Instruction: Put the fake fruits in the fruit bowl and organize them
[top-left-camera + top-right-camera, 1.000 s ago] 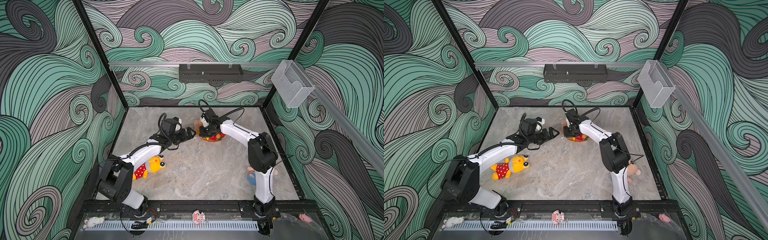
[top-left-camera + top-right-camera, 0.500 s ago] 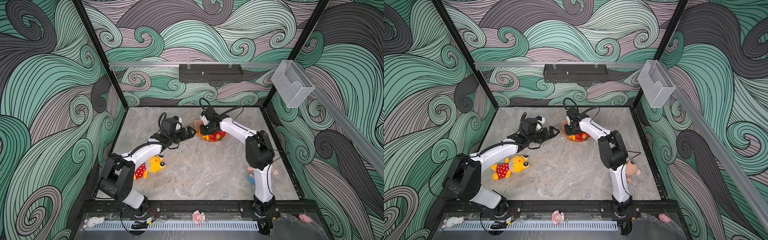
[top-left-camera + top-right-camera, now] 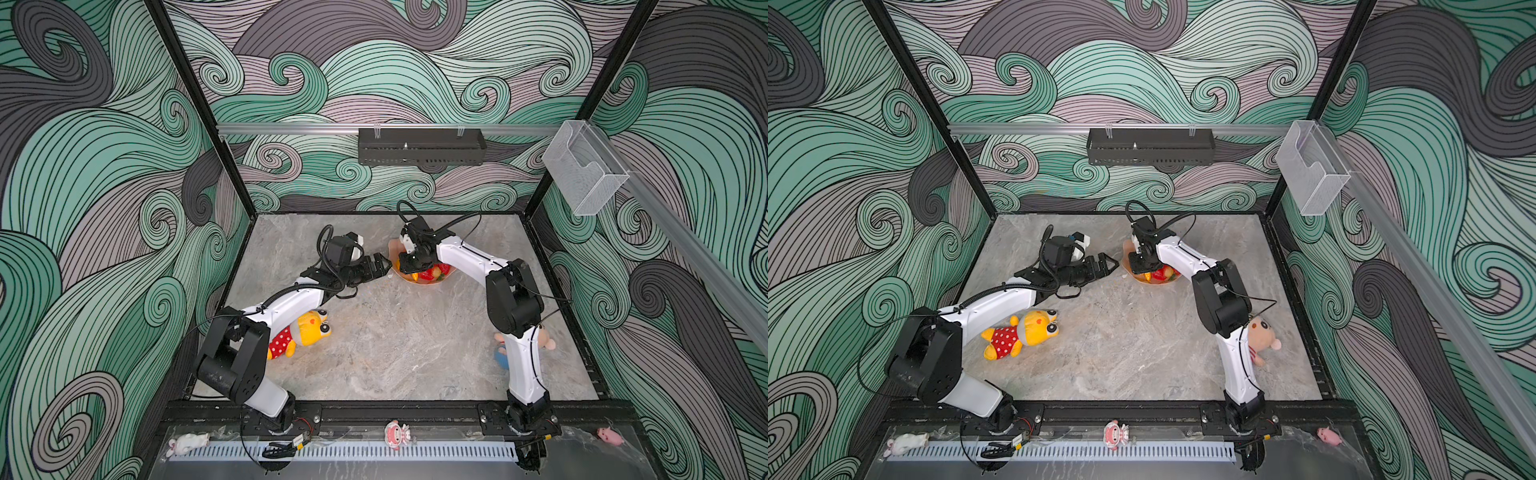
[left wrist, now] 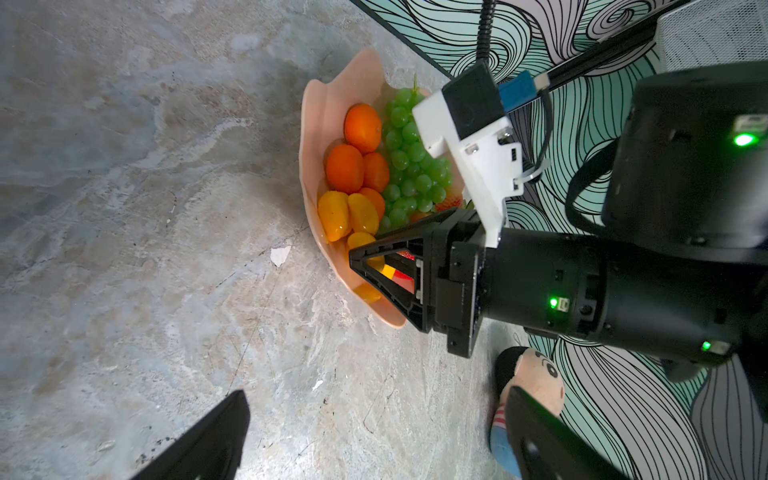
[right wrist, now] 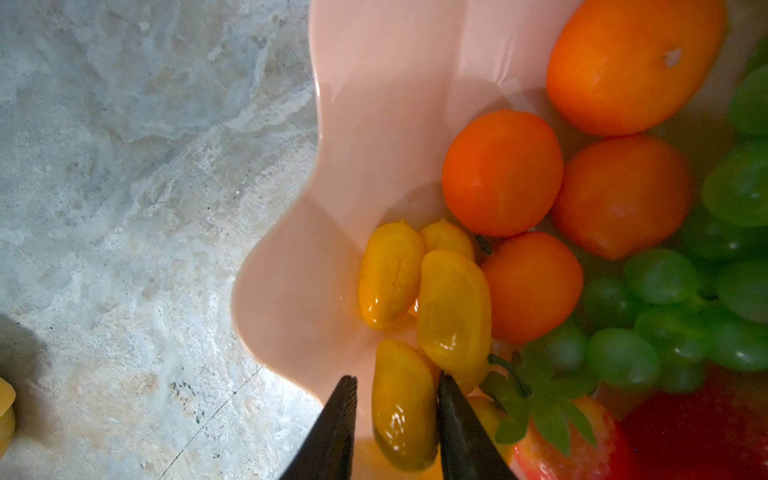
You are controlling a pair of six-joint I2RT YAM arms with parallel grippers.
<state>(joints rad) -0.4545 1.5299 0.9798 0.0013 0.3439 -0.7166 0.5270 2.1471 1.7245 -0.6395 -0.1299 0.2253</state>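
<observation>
- The grey stone table (image 3: 395, 340) fills the floor of the booth. I take the far wall as twelve o'clock.
- The left arm (image 3: 286, 307) rises from its base at seven o'clock. It folds at the elbow and lies long and low across the table toward twelve, with its wrist level.
- The right arm (image 3: 515, 365) stands nearly upright from its base at five o'clock. It bends sharply at a high elbow and slopes down toward twelve, over the bowl.
- The yellow plush toy (image 3: 309, 328) lies at nine o'clock, partly under the left forearm.
- A plush doll (image 3: 1262, 338) sits at four o'clock behind the right arm's upright link.
- The fruit bowl (image 4: 316, 124), peach-pink with a wavy rim, rests on the table at twelve o'clock.
- The left claw (image 3: 380, 266) gapes wide and empty at the bowl's nine o'clock, just beside the rim but apart from it.
- The right claw (image 5: 397, 378) dips into the bowl, its gap narrow.
- The grape bunch (image 4: 409, 166) lies in the bowl against the tangerines (image 4: 345, 168).
- A strawberry (image 5: 573, 440) lies in the bowl beside the right claw.
- The kumquats (image 5: 390, 274) cluster in the bowl between the tangerines and the rim.
- One kumquat (image 5: 403, 415) sits between the right claw's fingers. One finger is against it, and a sliver of pink shows before the other.
</observation>
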